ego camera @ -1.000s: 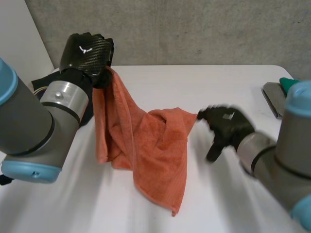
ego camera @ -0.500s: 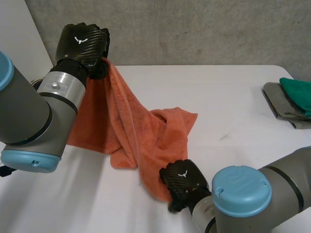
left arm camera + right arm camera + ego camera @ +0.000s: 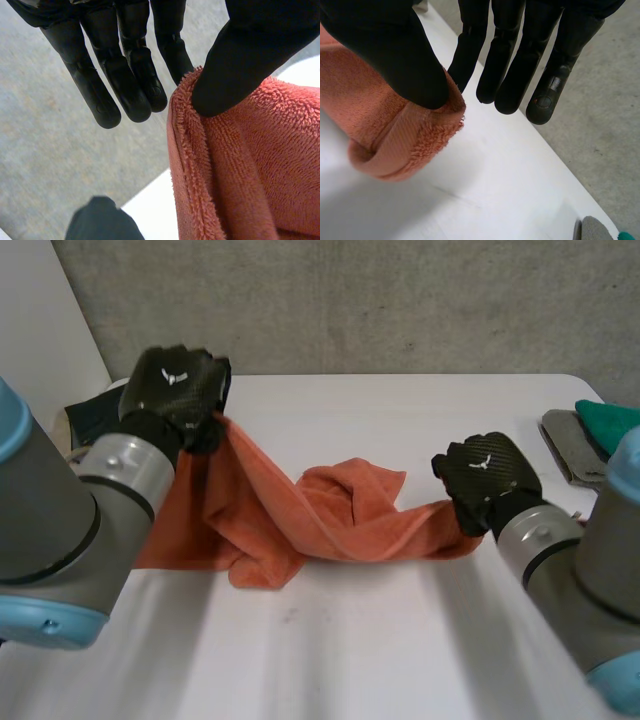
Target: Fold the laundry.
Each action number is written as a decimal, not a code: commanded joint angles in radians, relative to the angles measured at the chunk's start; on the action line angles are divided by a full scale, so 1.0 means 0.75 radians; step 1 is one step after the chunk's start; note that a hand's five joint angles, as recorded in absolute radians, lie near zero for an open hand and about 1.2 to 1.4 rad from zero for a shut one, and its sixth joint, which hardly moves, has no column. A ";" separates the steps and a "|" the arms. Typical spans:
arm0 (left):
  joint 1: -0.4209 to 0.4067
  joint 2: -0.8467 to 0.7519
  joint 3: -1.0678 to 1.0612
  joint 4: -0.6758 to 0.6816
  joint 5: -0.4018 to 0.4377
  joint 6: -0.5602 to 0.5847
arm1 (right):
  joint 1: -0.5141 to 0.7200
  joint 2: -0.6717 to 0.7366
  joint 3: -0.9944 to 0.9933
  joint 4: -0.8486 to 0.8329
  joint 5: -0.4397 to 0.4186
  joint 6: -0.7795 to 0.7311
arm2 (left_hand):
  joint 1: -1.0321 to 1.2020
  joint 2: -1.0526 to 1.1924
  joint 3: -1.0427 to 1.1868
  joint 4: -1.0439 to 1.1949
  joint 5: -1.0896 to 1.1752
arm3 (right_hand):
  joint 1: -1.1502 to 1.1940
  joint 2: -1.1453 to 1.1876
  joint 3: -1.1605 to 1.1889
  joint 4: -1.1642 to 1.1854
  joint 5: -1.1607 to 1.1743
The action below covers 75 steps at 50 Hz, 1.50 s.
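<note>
The left hand (image 3: 175, 390), with a small white emblem (image 3: 173, 376) on its back, is at the far left and pinches an edge of the orange towel (image 3: 320, 525) between thumb and fingers. The right hand (image 3: 490, 485), marked alike, pinches a hemmed corner at the right. Between them the towel sags, twisted, onto the white worktop (image 3: 400, 640).
</note>
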<state>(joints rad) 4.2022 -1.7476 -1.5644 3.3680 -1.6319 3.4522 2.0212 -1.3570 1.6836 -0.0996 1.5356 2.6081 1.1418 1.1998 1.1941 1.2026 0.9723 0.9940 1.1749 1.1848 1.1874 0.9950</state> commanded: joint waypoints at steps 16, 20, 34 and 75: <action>0.024 -0.255 0.018 0.001 -0.009 -0.007 | -0.075 0.390 -0.265 0.288 -0.092 0.243 | 0.339 0.262 0.269 0.258 0.333 | -0.072 -0.313 -0.326 -0.329 -0.306; 0.042 -0.257 0.018 0.001 -0.013 -0.005 | -0.083 0.386 -0.267 0.307 -0.090 0.241 | 0.339 0.262 0.269 0.258 0.333 | -0.139 -0.381 -0.394 -0.397 -0.373; 0.063 -0.416 0.157 -0.009 0.000 0.050 | -0.071 0.474 -0.449 0.313 -0.068 -0.035 | 0.339 0.262 0.269 0.258 0.333 | 0.536 0.295 0.282 0.279 0.302; -0.011 -0.194 -0.348 0.516 -0.019 0.136 | -0.210 0.269 -0.014 -0.385 -0.147 -0.082 | 0.339 0.262 0.269 0.258 0.333 | 0.536 0.295 0.282 0.279 0.302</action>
<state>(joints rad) 4.2666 -1.8810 -1.7005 3.7711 -1.6426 3.5510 1.8935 -1.1540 1.5181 -0.4684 1.4937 2.5541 1.1418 1.2009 1.1955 1.2029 0.9725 0.9986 1.1798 1.1875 1.1913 0.9979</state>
